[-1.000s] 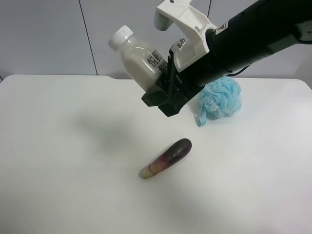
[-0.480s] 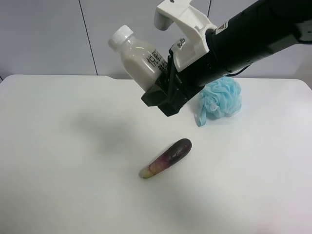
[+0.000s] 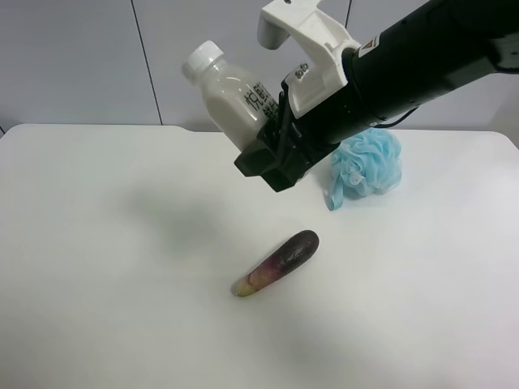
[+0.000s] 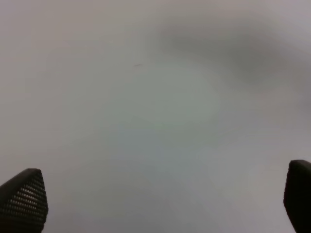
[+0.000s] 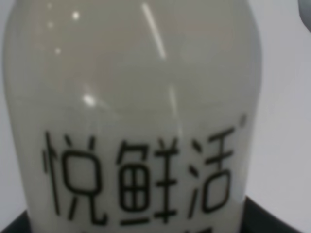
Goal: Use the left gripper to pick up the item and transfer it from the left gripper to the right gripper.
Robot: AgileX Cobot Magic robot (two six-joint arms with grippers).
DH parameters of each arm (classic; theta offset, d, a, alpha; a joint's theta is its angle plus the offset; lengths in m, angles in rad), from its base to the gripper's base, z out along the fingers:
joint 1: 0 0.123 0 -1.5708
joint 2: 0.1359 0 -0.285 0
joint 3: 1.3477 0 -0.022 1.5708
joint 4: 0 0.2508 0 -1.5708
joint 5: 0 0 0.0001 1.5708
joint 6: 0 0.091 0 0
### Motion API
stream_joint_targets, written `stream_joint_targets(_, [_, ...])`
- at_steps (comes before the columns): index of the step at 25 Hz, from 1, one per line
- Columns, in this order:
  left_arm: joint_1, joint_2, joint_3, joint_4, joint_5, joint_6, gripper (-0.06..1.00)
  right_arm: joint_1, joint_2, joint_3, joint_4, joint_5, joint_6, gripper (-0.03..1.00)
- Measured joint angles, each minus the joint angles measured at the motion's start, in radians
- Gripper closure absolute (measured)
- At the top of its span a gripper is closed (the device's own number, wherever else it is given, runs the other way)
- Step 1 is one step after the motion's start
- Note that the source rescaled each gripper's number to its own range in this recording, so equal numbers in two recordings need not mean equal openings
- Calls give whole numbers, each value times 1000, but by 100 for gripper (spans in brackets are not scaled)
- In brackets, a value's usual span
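The right gripper (image 3: 272,166), black under a white plastic housing (image 3: 312,49), was clenched on the lower end of the white plastic bottle (image 3: 231,97) and held it in the air in the upper middle of the exterior high frame. The bottle tilted, its white screw cap pointing to the upper left and its base set between the black jaws. Black characters ran across its label. In the right wrist view the white plastic bottle (image 5: 131,107) filled nearly the whole frame, with the black lettering across the lower half.

On the white table (image 3: 97,284) below, a purple eggplant (image 3: 277,262) lay at a slant near the centre of the frame, well apart from the bottle. A blue bath pouf (image 3: 366,166) sat at the right, partly behind the arm.

The left gripper (image 4: 155,199) was released and grasped nothing. Its fingertips (image 4: 24,199) stood wide apart at the two lower corners of the left wrist view, before a blank grey blur.
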Motion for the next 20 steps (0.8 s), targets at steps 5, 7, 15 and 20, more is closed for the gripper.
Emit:
stream_joint_targets(5, [0,0,44,8,-94,0,-1,0,0,0,0,0,12,97])
stream_joint_targets(7, [0,0,50,14,-107,0,-1,0,0,0,0,0,19,97])
stream_joint_targets(15, [0,-3,54,14,-119,0,-1,0,0,0,-1,4,103,97])
stream_joint_targets(20, [0,-3,54,14,-119,0,-1,0,-36,0,-92,28,242,97])
